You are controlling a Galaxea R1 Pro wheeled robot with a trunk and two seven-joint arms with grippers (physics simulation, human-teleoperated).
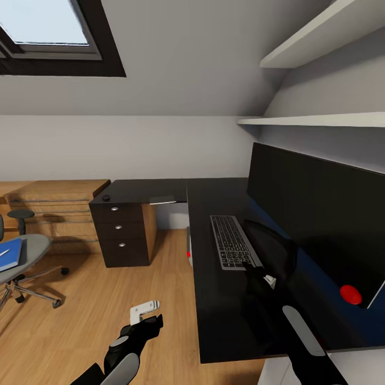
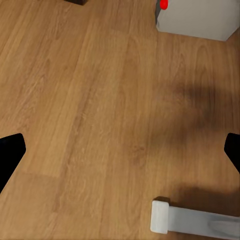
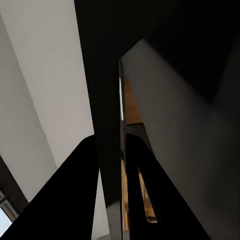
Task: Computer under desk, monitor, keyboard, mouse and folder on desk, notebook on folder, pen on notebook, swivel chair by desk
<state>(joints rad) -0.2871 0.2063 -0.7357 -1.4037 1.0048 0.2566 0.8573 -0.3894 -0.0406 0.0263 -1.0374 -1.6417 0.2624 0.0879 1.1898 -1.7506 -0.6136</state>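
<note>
Right gripper [image 1: 260,274] rests at the near end of the keyboard [image 1: 233,240] on the black desk [image 1: 219,299], jaws closed on its edge, beside the monitor [image 1: 321,214]. Left gripper [image 1: 147,326] hangs open over the floor. Pulling carelessly could slide the keyboard off; the blue folder [image 1: 9,254] waits on the chair [image 1: 29,251].

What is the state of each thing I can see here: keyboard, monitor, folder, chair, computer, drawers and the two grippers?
keyboard: flat on the desk, in front of the monitor.
monitor: upright on the desk, screen dark.
folder: lying on the swivel chair seat.
computer: on the floor, red light on.
drawers: all closed.
left gripper: open, empty, above the floor.
right gripper: at the keyboard's near end; fingers' state unclear.
</note>
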